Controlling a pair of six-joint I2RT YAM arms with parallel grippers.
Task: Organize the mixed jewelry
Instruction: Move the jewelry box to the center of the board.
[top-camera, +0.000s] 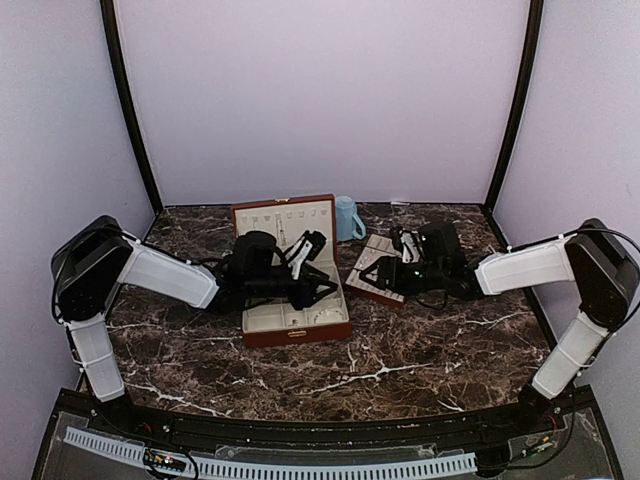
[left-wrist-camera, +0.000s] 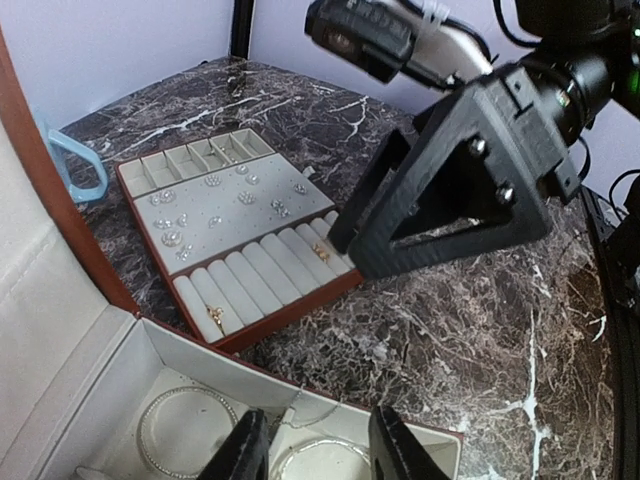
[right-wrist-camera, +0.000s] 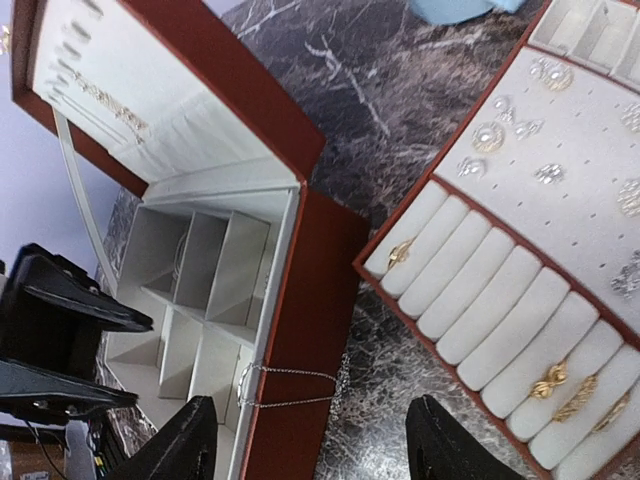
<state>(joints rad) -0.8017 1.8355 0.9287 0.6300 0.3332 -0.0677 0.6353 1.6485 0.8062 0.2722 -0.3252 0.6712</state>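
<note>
Left gripper (left-wrist-camera: 320, 450): jaws parted, empty. Bracelet hoop (left-wrist-camera: 190, 391) lies just below them in the box (left-wrist-camera: 90, 400).

Right gripper (right-wrist-camera: 315, 440): jaws wide, empty. Chain (right-wrist-camera: 290, 385) just ahead, draped over the box wall, not yet sorted.

Beyond, the tray (right-wrist-camera: 470, 300) holds rings (right-wrist-camera: 550, 382) and studs (right-wrist-camera: 488, 137).

Mostly done, I judge.

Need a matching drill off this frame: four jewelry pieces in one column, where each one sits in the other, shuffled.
Pieces:
1. silver chain
2. hoop bracelet
3. pearl stud
4. gold ring

Places:
A. tucked between the padded rolls of the tray
B. draped over a wall of the box
C. lying flat in a box compartment
D. on the tray's flat dotted pad

Pairs: 1-B, 2-C, 3-D, 4-A
</note>
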